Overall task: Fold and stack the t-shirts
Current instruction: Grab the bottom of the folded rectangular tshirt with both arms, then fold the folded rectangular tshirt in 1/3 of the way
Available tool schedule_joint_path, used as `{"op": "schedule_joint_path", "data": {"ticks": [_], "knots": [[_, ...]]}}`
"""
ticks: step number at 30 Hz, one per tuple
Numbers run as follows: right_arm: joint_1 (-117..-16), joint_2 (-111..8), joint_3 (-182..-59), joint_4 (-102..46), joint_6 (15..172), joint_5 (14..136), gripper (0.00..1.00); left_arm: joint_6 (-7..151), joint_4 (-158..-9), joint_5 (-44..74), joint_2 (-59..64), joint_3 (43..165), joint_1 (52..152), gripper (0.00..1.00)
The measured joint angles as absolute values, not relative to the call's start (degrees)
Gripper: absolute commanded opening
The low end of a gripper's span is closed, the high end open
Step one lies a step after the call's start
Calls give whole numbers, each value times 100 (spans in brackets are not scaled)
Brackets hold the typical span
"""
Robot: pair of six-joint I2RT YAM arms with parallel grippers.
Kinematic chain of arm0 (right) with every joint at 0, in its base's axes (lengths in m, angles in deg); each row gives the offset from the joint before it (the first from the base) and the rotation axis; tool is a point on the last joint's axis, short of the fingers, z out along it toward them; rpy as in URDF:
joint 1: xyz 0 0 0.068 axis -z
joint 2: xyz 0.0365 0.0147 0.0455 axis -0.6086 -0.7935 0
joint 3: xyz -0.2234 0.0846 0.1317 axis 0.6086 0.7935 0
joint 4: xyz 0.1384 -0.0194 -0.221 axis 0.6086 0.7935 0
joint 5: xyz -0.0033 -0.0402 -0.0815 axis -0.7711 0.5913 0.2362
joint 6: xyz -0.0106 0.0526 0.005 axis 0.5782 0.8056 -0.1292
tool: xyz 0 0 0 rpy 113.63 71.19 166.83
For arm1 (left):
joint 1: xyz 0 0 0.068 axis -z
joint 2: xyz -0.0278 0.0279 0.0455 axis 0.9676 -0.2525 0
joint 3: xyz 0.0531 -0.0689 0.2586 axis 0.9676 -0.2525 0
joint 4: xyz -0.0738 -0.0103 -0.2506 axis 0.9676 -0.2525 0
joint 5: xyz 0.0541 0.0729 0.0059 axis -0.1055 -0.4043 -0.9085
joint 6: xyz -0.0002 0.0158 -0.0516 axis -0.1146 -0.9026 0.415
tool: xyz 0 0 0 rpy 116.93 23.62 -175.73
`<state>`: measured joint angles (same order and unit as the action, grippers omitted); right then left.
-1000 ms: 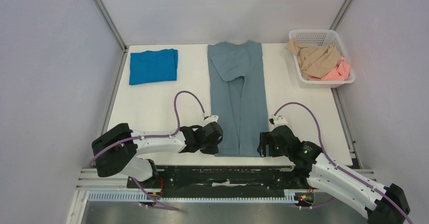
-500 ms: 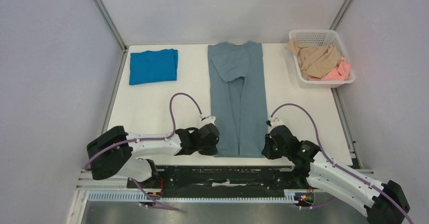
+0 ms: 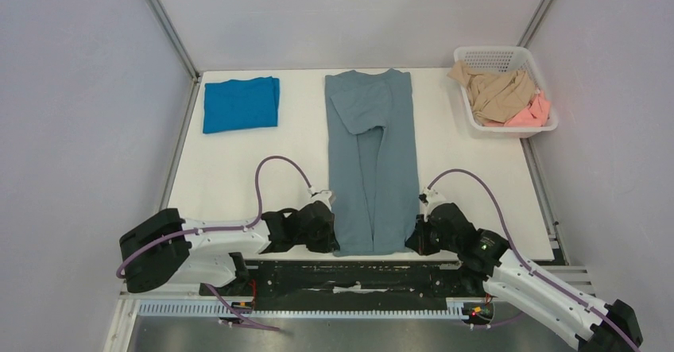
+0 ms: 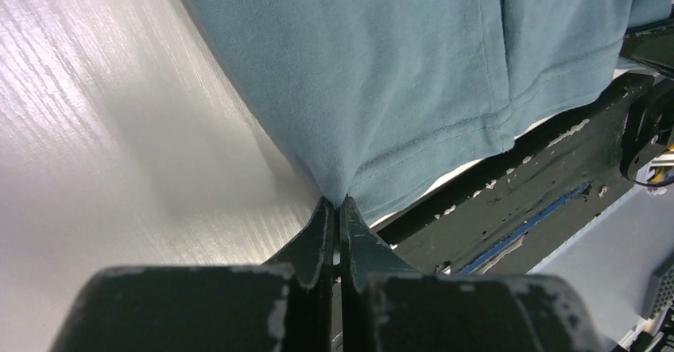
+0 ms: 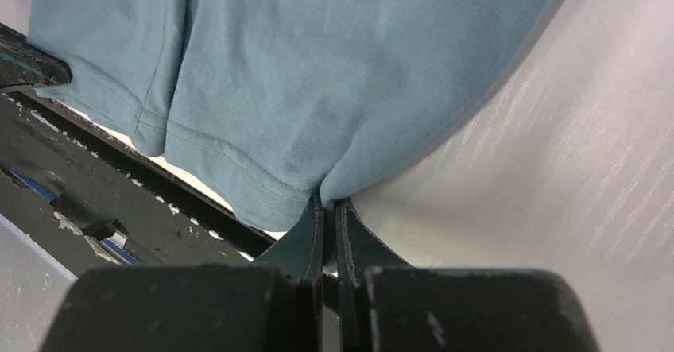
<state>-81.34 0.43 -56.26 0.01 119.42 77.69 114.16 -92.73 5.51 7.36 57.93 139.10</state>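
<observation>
We see a white table (image 3: pixel 238 177) between pale grey walls (image 3: pixel 79 90); left claw (image 4: pixel 337 203) and right claw (image 5: pixel 327 201) each pinch a near corner of the grey-blue shirt (image 3: pixel 372 161).

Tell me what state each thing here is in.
grey-blue t-shirt, sleeves folded in, lying as a long strip
bright blue t-shirt, folded, lying flat
tan t-shirt, crumpled in basket
pink t-shirt, crumpled in basket
left tool, shut on grey-blue t-shirt's near corner
right tool, shut on its other near corner

Top cam overlooks whole table (image 3: pixel 238 169); wrist cams v. close, all sharing grey-blue t-shirt (image 3: pixel 372 161) hem.
</observation>
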Motion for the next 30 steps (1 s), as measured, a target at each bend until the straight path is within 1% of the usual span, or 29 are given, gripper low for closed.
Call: {"op": "schedule_joint_path", "data": {"ticks": [7, 11, 18, 21, 24, 30], "knots": [[-8134, -626, -6417, -196, 11876, 8156, 0, 11105, -9617, 573, 861, 6676, 13586, 2], [-8136, -1238, -6878, -506, 11817, 8650, 0, 10913, -9619, 754, 799, 7100, 12917, 2], [-8086, -2342, -7995, -852, 11662, 10143, 0, 10738, -9645, 931, 21, 7905, 11818, 2], [-7863, -2742, -8338, -1162, 11520, 10492, 0, 10673, -9649, 929, -230, 8202, 11488, 2], [-7492, -3159, -8494, -1573, 11352, 10503, 0, 10579, -9641, 931, -558, 8547, 11199, 2], [-6670, -4117, -8708, -2235, 11083, 9972, 0, 10397, -9647, 962, -1417, 9384, 10801, 2]]}}
